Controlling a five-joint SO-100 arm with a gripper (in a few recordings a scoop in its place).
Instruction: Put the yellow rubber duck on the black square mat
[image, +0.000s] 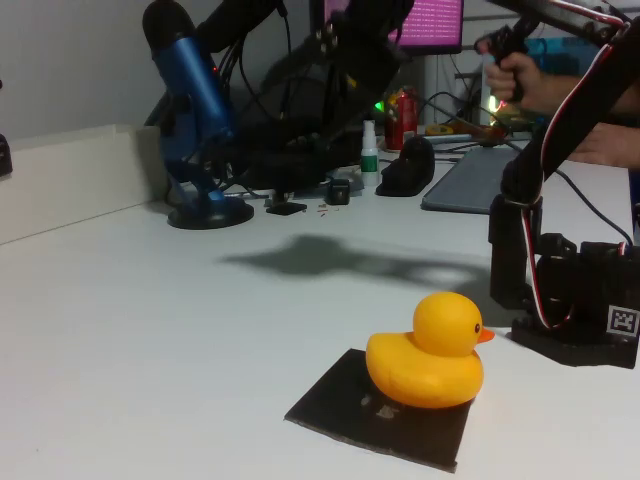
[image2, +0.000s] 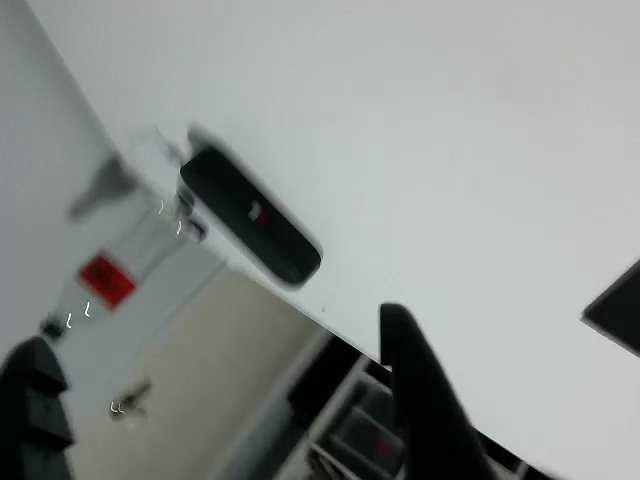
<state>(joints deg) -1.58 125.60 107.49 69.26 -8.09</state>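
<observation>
**Duck's already parked on the mat**

In the wrist view the gripper (image2: 225, 400) hangs spread and empty over the table (image2: 450, 120) edge, a corner of the black square mat (image2: 618, 308) peeking in at right. The yellow rubber duck (image: 430, 352) sits on the mat's far-right part, beak pointing right, well clear of the gripper. No readable writing anywhere.

The black arm (image: 560, 140) rises from its base at right, reaching up and back. In the wrist view, the gripper (image2: 225, 410) hangs with its fingers (image2: 425, 400) spread apart, holding nothing.
</observation>
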